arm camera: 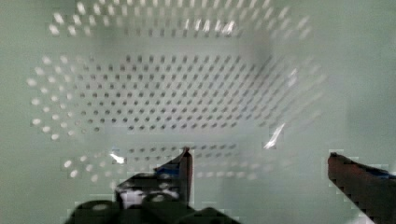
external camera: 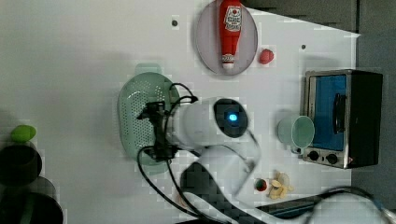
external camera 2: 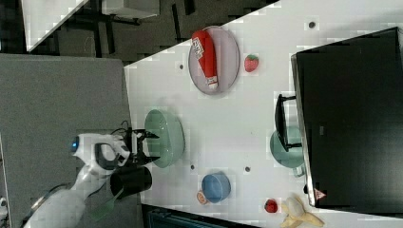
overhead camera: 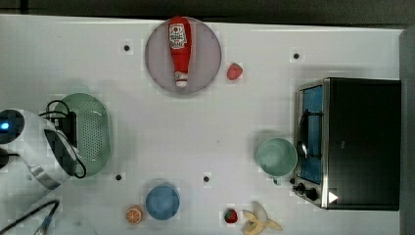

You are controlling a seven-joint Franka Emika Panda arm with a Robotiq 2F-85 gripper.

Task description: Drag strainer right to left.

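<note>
My fingers (arm camera: 187,165) are spread wide and holding nothing, hanging right over the perforated middle of the strainer (overhead camera: 93,132). In the wrist view its holes sit just below the tips, but I can't tell if I'm touching it. My gripper (external camera: 156,130) sits above the strainer's centre. The strainer is at the top view's left on the white tabletop (overhead camera: 195,127). From it, the grey plate (overhead camera: 208,54) with the ketchup bottle (overhead camera: 180,49) is up and to the top view's right, the blue bowl (overhead camera: 162,202) down and right, and the mint mug (overhead camera: 277,156) well apart by the toaster oven (overhead camera: 359,142).
</note>
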